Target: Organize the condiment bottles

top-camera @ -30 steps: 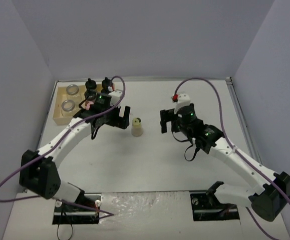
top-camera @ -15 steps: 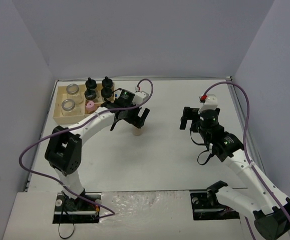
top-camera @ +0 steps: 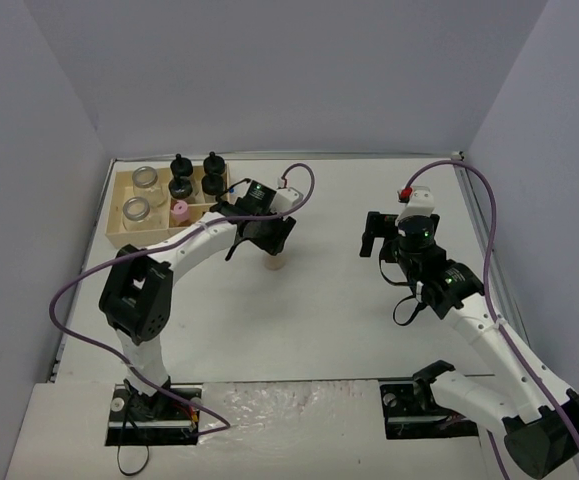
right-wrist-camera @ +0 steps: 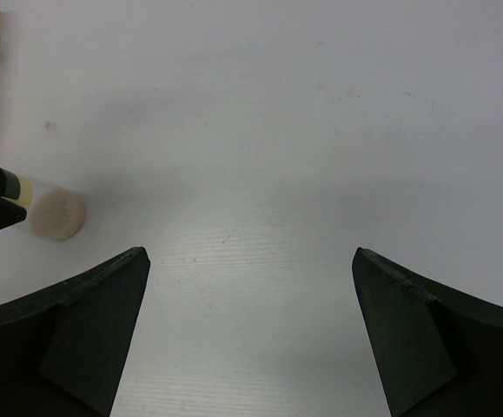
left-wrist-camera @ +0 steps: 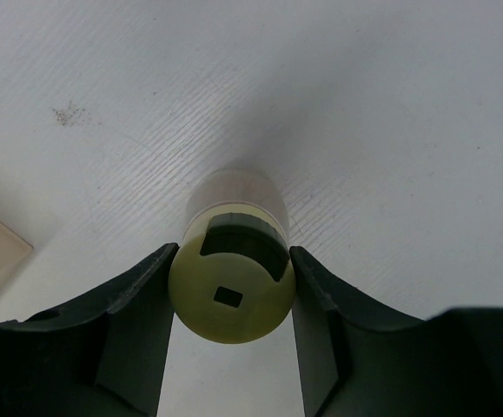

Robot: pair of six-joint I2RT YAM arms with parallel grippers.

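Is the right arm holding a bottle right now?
No, the right gripper has its fingers wide apart over the table, with nothing between them.

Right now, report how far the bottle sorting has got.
Done: the black-capped jars, the pink one and two wide ones stand in the tray. In hand: the left gripper is shut on the yellow-capped jar, outside the tray. Left: carry it to the tray. The right gripper is open, holding nothing.
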